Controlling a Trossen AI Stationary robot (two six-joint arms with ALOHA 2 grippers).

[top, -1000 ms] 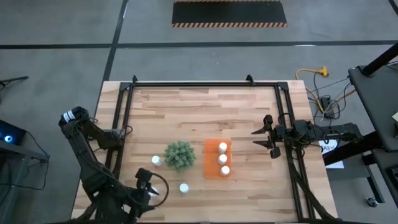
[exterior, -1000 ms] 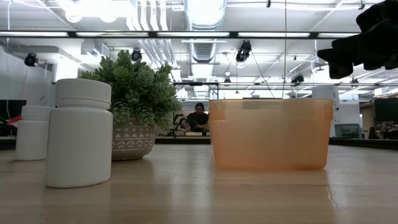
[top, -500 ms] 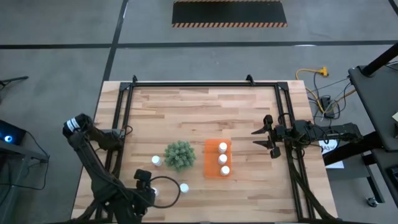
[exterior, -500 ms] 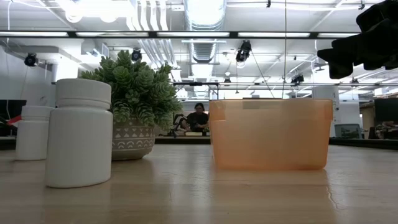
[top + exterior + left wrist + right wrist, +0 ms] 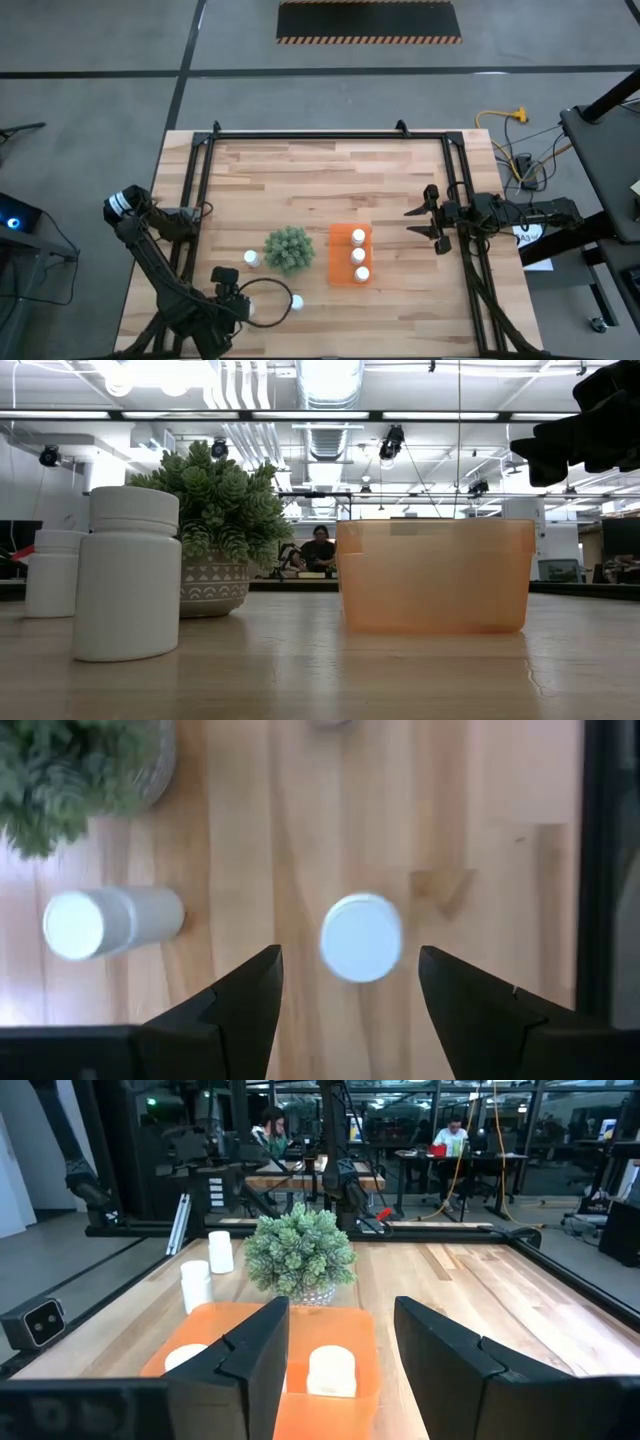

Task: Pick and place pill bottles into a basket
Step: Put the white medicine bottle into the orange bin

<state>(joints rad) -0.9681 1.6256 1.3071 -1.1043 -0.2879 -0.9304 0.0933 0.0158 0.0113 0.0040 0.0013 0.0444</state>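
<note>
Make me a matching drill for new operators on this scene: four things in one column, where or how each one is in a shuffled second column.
1. basket
2. plant
3. left gripper
4. right gripper

a. open above a loose pill bottle
b. holds three bottles
c. hovering by the table's right rail
d. between the basket and a loose bottle

Pairs: 1-b, 2-d, 3-a, 4-c
</note>
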